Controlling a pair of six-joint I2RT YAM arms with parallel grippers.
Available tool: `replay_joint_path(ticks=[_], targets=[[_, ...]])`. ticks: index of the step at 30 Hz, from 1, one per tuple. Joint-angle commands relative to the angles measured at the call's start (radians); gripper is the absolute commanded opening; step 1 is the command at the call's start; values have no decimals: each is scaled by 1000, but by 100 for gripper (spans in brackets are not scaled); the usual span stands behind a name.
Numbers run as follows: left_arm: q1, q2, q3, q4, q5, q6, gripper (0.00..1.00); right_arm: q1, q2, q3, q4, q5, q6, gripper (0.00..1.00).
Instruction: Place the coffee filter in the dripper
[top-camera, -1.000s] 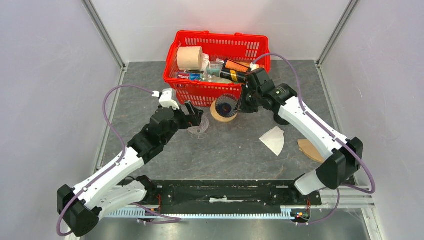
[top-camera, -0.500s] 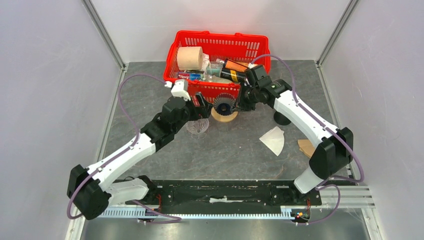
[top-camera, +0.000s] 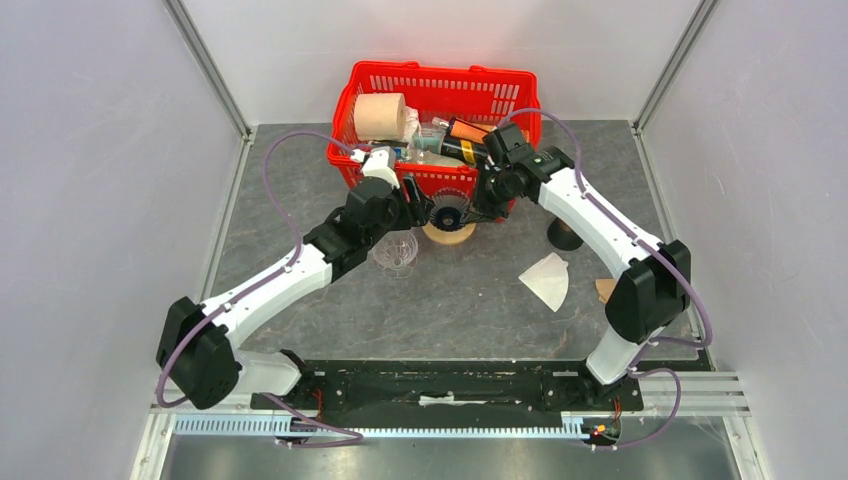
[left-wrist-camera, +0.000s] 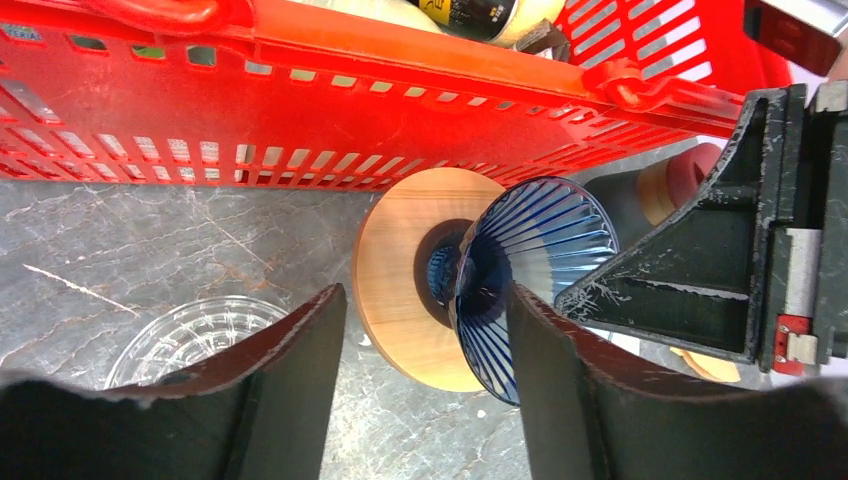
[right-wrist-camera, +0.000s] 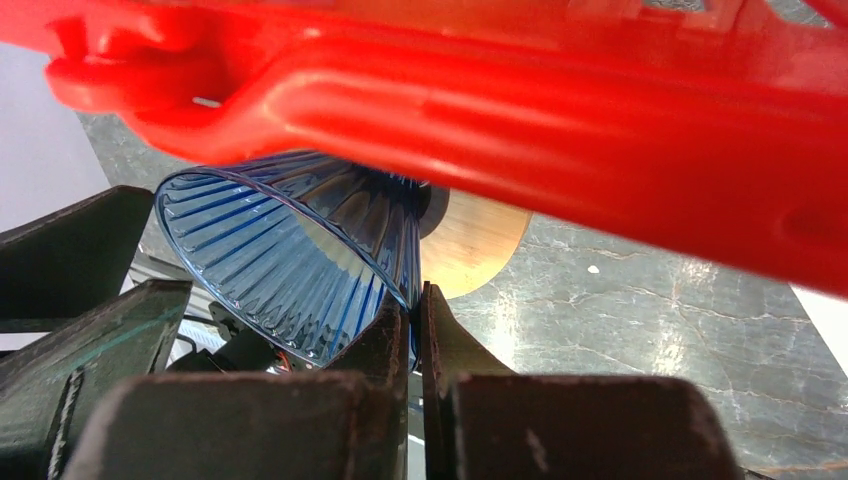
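Note:
The blue ribbed glass dripper (top-camera: 452, 212) on its round wooden base (left-wrist-camera: 400, 290) is held tipped in the air in front of the red basket. My right gripper (right-wrist-camera: 415, 300) is shut on the dripper's rim (right-wrist-camera: 300, 250). My left gripper (left-wrist-camera: 425, 300) reaches in from the left, open, its fingers on either side of the wooden base and the blue cone (left-wrist-camera: 540, 250). Its right finger (left-wrist-camera: 560, 350) is close against the cone's rim; the left finger stands apart. The white coffee filter (top-camera: 547, 280) lies flat on the table to the right, away from both grippers.
The red basket (top-camera: 440, 80) holds a paper roll, bottles and other items at the back. A clear ribbed glass (top-camera: 395, 252) stands under my left arm. A black knob (top-camera: 565, 237) and a brown paper piece (top-camera: 603, 290) lie near my right arm.
My left arm has swung from the clear glass to the dripper and its jaws have narrowed around the base. My right gripper still holds the dripper in nearly the same place.

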Motion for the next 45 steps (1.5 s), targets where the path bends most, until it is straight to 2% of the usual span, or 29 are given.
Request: replay_joint_path(ticks=[1,7,15,20,22,26,30,35,45], targets=[[3,52,64,19,-4,-11,60,-6,24,66,-38,-22,-20,0],[3,124,124,-13,-10,-6,46,-6,52,84,-57,-35,-37,0],[3,169,154,-33,6,-10,35,-6,99,106,-79,-76,-58,0],[2,192,187,-87,5,9,15,-5,98,110,-93,-80,-67,0],[3,201,202,-119,7,20,3,-4,97,116,-104,-79,-73,0],[2,212,230,-192,67,61,2,-3,95,121,-118,-91,-95,0],[3,205,238,-248,78,87,2,-1,64,120,-88,-84,-110,15],[3,200,242,-292,114,94,2,-1,31,115,-12,-55,-122,26],[3,180,219,-304,120,67,2,9,17,94,90,70,-128,27]])
